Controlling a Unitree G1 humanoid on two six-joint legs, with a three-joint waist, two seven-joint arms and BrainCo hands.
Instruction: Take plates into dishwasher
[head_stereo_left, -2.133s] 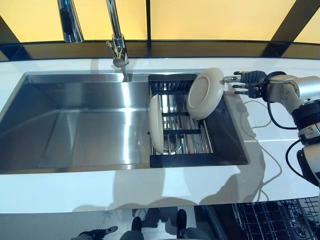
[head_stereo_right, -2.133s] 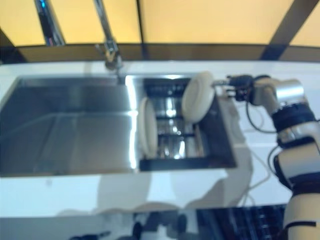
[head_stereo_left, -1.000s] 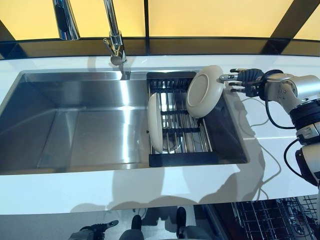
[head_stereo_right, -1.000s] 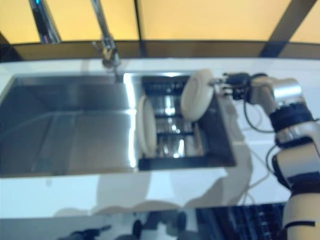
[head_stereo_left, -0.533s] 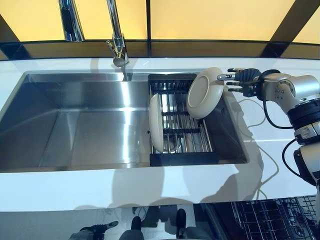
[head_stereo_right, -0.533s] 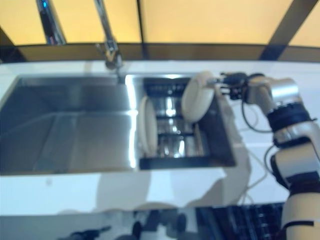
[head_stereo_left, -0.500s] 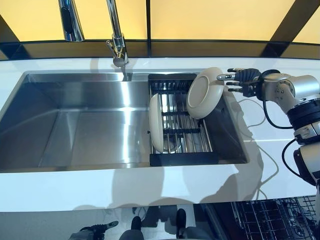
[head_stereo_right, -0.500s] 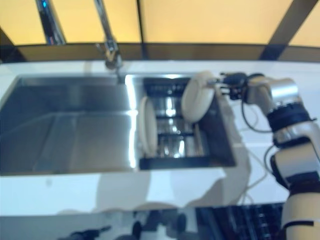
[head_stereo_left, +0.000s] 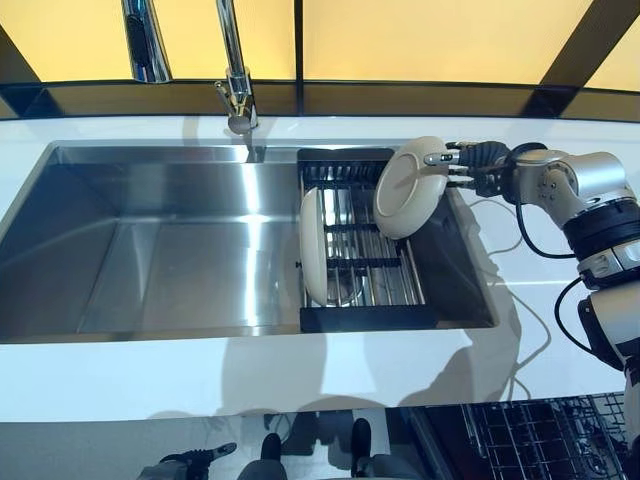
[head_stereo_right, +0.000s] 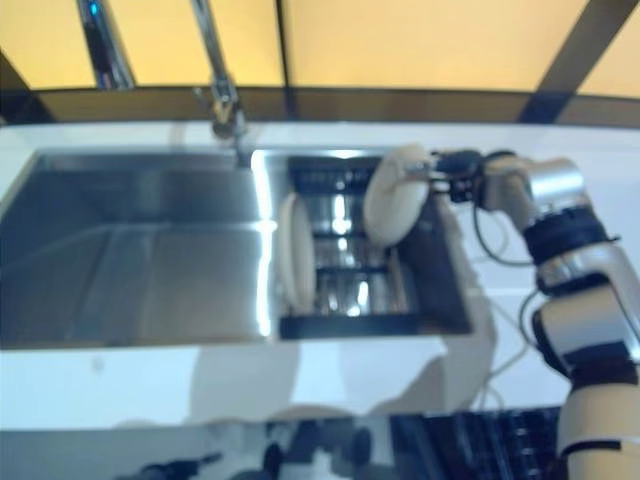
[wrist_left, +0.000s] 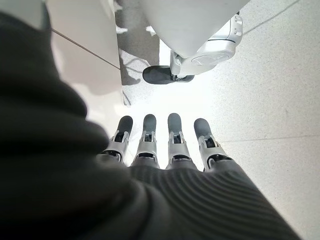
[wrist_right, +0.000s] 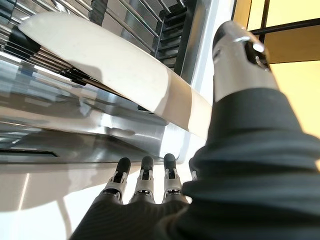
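Right hand (head_stereo_left: 478, 166), fingers straight and holding nothing, reaches the rim of the tilted plate (head_stereo_left: 410, 187) in the sink rack (head_stereo_left: 366, 262), upper right of the head view. Second plate (head_stereo_left: 313, 245) stands upright at the rack's left end. Left hand (wrist_left: 165, 145) hangs relaxed over the floor. To grasp well: thumb over rim, fingers behind, then lift clear of the wires.

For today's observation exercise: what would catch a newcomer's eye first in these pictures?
The cream plate leaning at the right end of the dish rack, with the right hand reaching its rim. A second plate stands on edge at the rack's left side, in the steel sink.
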